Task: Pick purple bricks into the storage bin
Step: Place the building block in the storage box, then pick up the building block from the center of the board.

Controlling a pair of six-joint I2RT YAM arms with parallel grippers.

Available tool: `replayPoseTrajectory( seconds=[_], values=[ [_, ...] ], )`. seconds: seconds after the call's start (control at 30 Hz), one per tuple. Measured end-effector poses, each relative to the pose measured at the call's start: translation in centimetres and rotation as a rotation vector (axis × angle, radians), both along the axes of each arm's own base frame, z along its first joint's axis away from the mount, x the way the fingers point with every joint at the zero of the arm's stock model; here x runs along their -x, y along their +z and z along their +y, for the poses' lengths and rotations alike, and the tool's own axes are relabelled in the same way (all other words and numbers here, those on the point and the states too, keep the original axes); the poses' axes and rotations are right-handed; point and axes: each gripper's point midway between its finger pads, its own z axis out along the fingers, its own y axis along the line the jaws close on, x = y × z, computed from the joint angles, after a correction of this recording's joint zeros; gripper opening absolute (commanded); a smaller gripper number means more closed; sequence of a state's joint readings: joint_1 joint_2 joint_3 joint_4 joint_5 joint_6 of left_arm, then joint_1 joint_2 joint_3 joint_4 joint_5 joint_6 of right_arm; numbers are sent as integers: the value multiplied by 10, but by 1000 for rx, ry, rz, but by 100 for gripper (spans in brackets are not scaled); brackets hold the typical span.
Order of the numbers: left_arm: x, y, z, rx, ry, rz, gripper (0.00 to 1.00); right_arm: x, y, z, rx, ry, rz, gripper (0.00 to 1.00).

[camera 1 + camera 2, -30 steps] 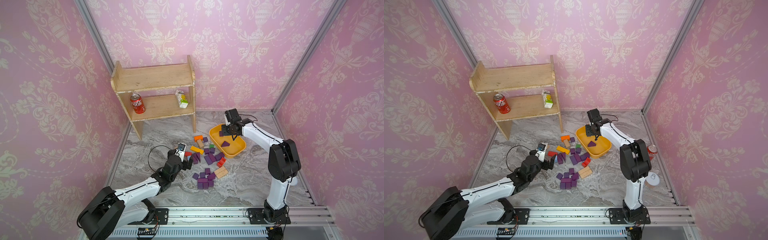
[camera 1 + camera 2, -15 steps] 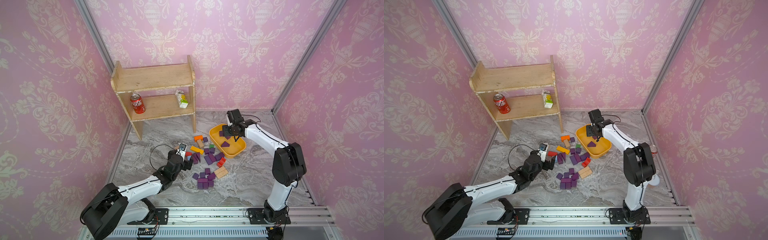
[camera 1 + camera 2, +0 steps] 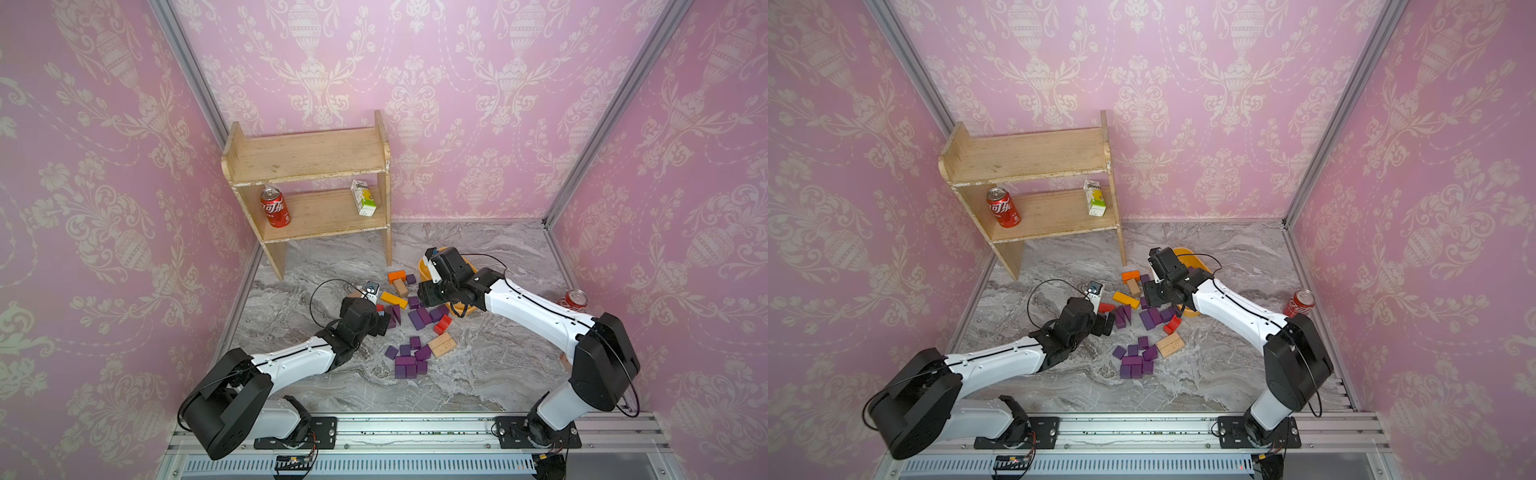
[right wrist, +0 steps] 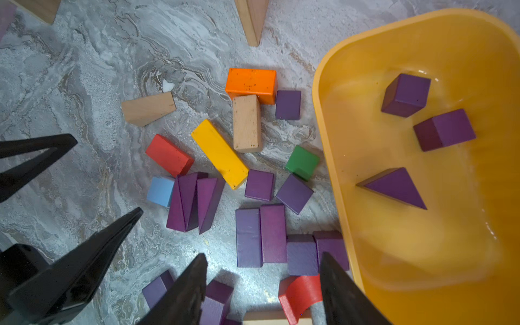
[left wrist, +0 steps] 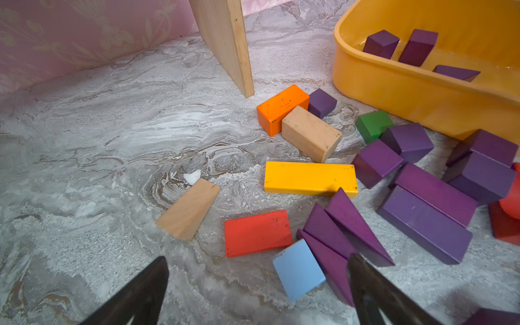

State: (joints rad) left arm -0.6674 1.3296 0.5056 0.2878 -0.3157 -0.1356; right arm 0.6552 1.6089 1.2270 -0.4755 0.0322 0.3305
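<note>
Several purple bricks lie loose on the marble floor, with more bars and wedges nearer the storage bin, a yellow-orange tray mostly hidden by my right arm. In the right wrist view the bin holds two purple cubes and a wedge. My right gripper hangs open and empty over the purple bars beside the bin. The left gripper is wide open, held above the floor, with its fingers short of the purple wedges and a light blue block.
A wooden shelf at the back left carries a cola can and a carton. Another can stands by the right wall. Orange, yellow, red and tan blocks mix with the purple ones.
My right gripper has opened and swung from above the bin's back to over the pile beside it. The left gripper has crept forward toward the purple wedges.
</note>
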Motion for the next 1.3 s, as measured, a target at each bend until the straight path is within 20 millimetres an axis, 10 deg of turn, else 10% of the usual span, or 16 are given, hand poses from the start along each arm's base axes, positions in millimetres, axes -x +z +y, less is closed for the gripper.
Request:
replayPoseTrajectory(
  seconds=[0.27,1.3],
  values=[
    [3,-7,5,27,6,8,99,24,-40,41,-6,90,103,58],
    [4,4,7,66,10,-40,99,88,-78,38,141,58,195,51]
  ],
)
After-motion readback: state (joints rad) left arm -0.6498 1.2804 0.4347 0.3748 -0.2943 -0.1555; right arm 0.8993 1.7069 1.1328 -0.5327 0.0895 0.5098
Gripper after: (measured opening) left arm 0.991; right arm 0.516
